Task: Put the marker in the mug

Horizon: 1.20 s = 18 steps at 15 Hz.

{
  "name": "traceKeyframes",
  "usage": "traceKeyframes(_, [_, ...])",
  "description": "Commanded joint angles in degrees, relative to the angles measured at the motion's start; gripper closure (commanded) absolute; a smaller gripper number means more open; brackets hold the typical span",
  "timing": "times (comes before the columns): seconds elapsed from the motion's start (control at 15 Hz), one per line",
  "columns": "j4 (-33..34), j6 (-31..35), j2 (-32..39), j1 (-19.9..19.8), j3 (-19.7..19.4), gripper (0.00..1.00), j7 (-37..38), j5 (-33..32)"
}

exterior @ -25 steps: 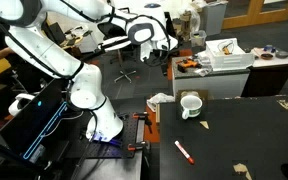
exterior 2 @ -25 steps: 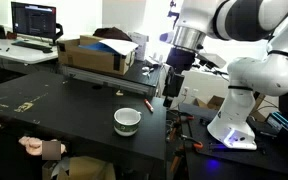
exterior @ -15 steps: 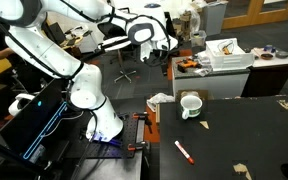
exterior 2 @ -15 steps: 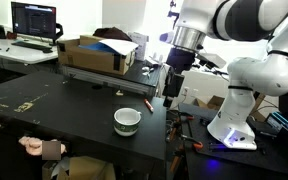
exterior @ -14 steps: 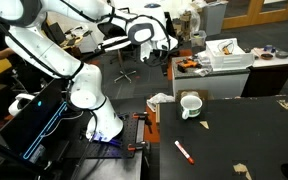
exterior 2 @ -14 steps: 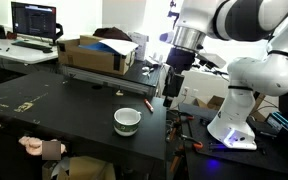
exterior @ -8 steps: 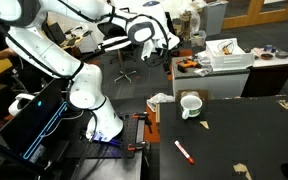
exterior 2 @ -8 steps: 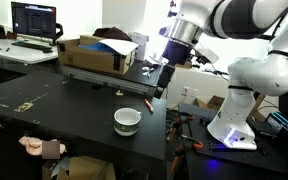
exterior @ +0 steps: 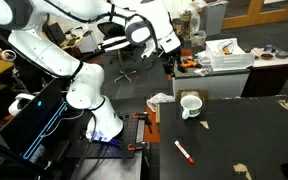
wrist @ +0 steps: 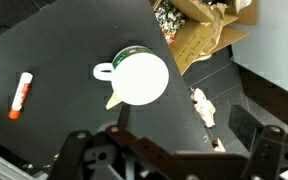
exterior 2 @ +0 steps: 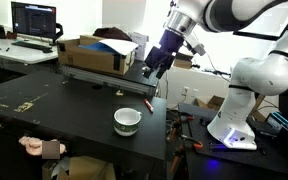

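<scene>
The white mug (exterior: 190,104) stands on the black table (exterior: 244,140), its handle to one side. It also shows in an exterior view (exterior 2: 127,121) and from above in the wrist view (wrist: 139,77). The red marker (exterior: 184,151) lies flat on the table, apart from the mug, near the table's edge. In the wrist view the marker (wrist: 20,94) is at the far left. My gripper (exterior: 167,62) hangs tilted in the air, well above and beside the mug, as an exterior view (exterior 2: 149,70) shows. Its fingers (wrist: 174,160) are spread wide and hold nothing.
A small tan scrap lies next to the mug, also in the wrist view (wrist: 204,106). A cardboard box (exterior 2: 96,54) stands at the table's far side. Pale crumpled scraps lie at the table's edge. A monitor (exterior 2: 34,19) is behind.
The arm's wrist has swung and tilted, and the gripper has risen and moved sideways over the table's edge. The mug and the marker have not moved.
</scene>
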Motion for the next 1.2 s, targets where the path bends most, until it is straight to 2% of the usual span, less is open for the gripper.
traceKeyframes(0.0, [-2.5,1.2,-2.0,-3.9,-0.9,0.00,6.8,-0.5])
traceKeyframes(0.33, [-3.8,3.2,0.8,-10.3,-0.4,0.00,15.4,-3.7])
traceKeyframes(0.53, [-3.6,2.7,3.1,-14.6,0.5,0.00,23.4,-9.1])
traceKeyframes(0.8, [-3.3,2.6,6.7,-15.9,-0.8,0.00,29.1,-14.2])
traceKeyframes(1.13, [-1.6,4.9,14.3,-16.2,-3.0,0.00,30.7,-18.2])
